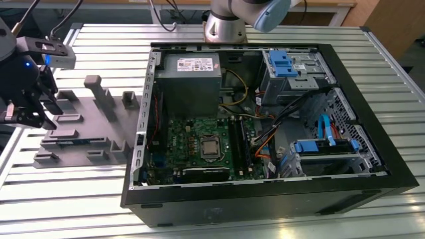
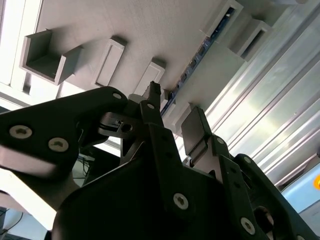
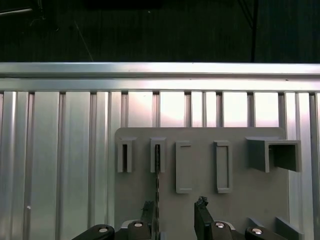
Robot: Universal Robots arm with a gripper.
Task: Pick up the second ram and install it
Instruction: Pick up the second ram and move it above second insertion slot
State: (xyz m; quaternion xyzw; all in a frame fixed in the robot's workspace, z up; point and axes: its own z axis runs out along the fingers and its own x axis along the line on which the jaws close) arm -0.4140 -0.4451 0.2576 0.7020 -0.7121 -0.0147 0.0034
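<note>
Second wrist view — ram (image 2: 201, 50) below open fingers (image 2: 193, 129)

one computer case (image 1: 265, 201), one grey fixture (image 1: 81, 124), one ram stick (image 2: 201, 50)

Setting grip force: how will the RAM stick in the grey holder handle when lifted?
Probably stiff and light: the second ram is a thin flat board standing on edge in the grey holder. Likely fragile: small chips line its face. Held off-centre, it might tilt in the jaws.
</note>
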